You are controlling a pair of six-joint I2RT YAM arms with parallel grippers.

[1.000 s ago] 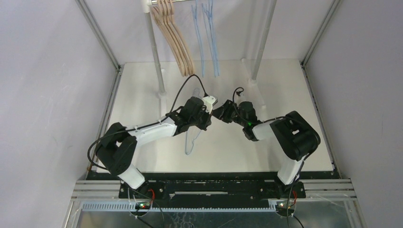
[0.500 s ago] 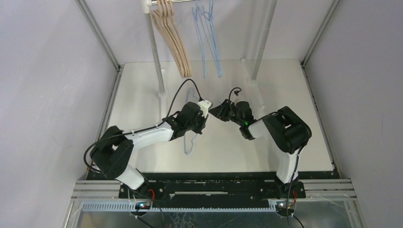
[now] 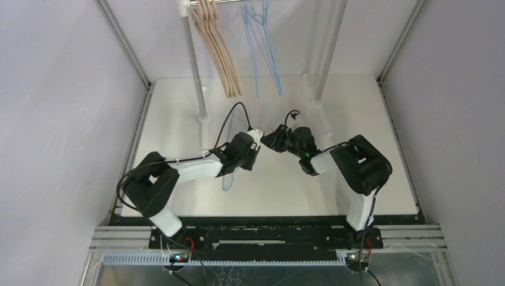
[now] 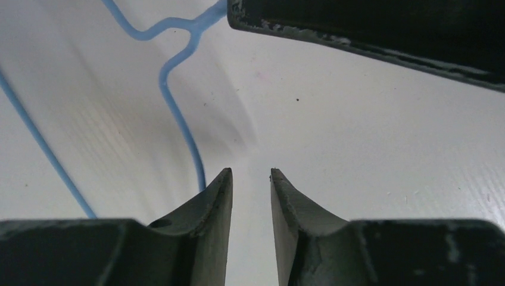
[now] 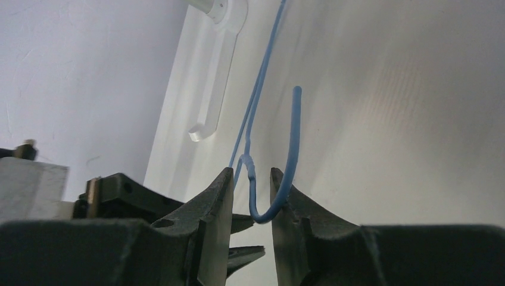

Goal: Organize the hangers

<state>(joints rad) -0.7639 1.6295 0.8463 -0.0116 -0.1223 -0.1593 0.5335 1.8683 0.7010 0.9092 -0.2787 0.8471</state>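
Note:
A thin light-blue wire hanger (image 3: 228,180) lies low over the table between the two arms. Its hook (image 5: 292,149) sits between the jaws of my right gripper (image 5: 251,173), curling round the right finger; the right gripper (image 3: 269,143) is part open around it. My left gripper (image 3: 258,150) is just left of it, tip to tip, open with nothing between its fingers (image 4: 251,173). The hanger's wire (image 4: 178,107) runs just left of the left finger. On the rail hang several tan wooden hangers (image 3: 223,53) and blue wire hangers (image 3: 262,47).
The silver rail (image 3: 202,2) crosses the top on two posts (image 3: 195,59) (image 3: 330,47), whose white feet stand on the table (image 3: 381,179). Grey walls close in left and right. The right gripper's finger (image 4: 369,36) crosses the top of the left wrist view.
The left gripper has opened and let go of the blue hanger. The left gripper drifted slightly left and back, and the hanger's body swung left. The right gripper closed a little on the hook.

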